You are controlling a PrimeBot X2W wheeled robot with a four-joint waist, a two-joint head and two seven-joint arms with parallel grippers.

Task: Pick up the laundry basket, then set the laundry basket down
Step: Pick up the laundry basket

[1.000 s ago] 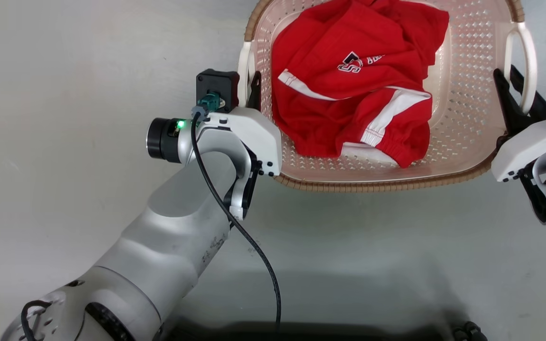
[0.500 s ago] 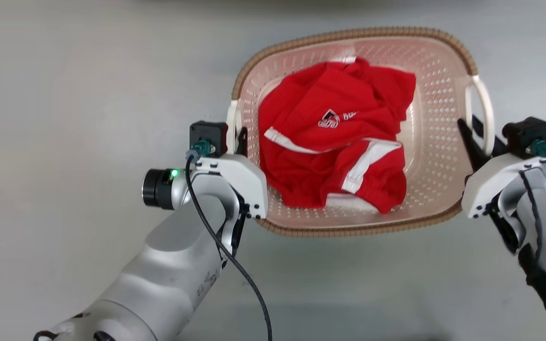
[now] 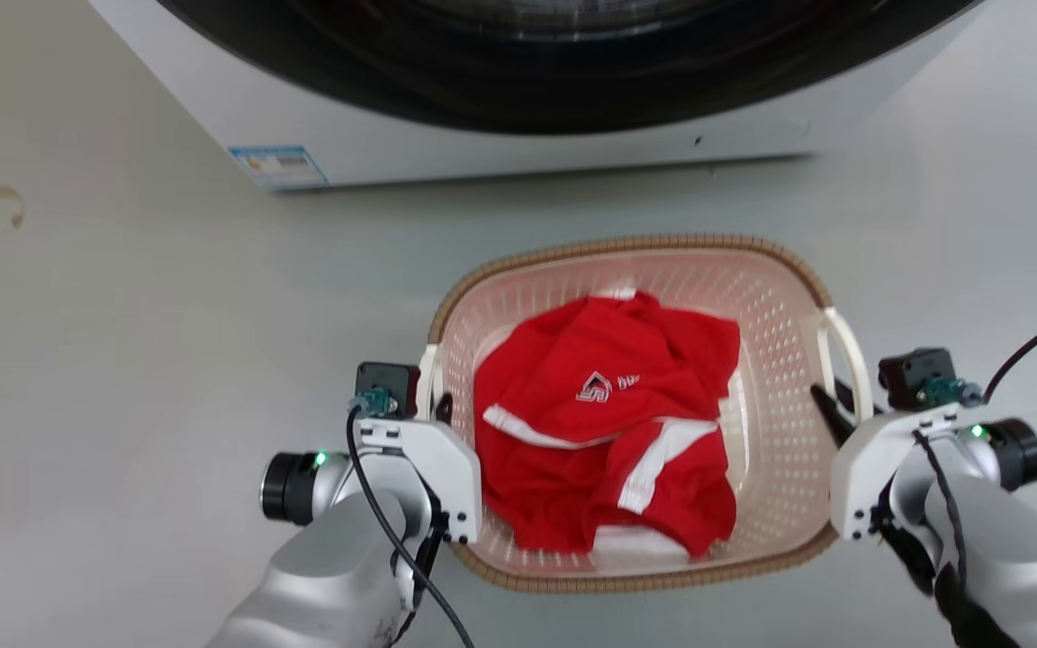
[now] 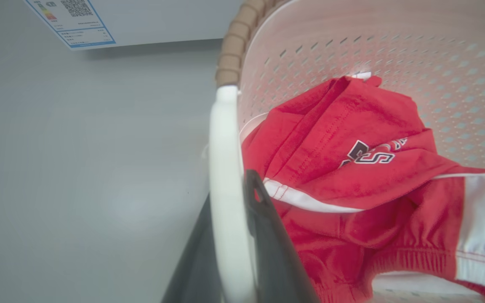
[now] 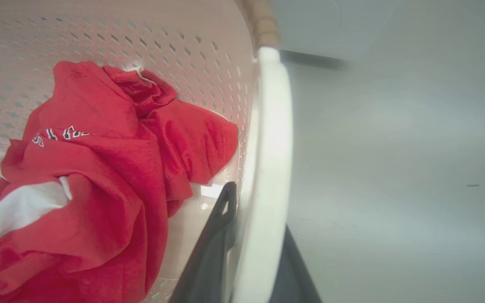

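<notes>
The laundry basket is pale pink with a brown woven rim. It is low in the middle of the head view, with a crumpled red garment inside. My left gripper is shut on the basket's white left handle, one dark finger on each side of it. My right gripper is shut on the white right handle in the same way. In the wrist views the left gripper and the right gripper pinch the handles, with the red garment beside them. Whether the basket touches the floor I cannot tell.
A white washer with a dark round door stands just beyond the basket, with a blue-edged label on its lower front. Grey floor lies to the left, the right and in front of the basket.
The head camera has moved: the washer has come into view at the top, and the basket and grippers now sit lower and look smaller. Both grippers stay on the handles.
</notes>
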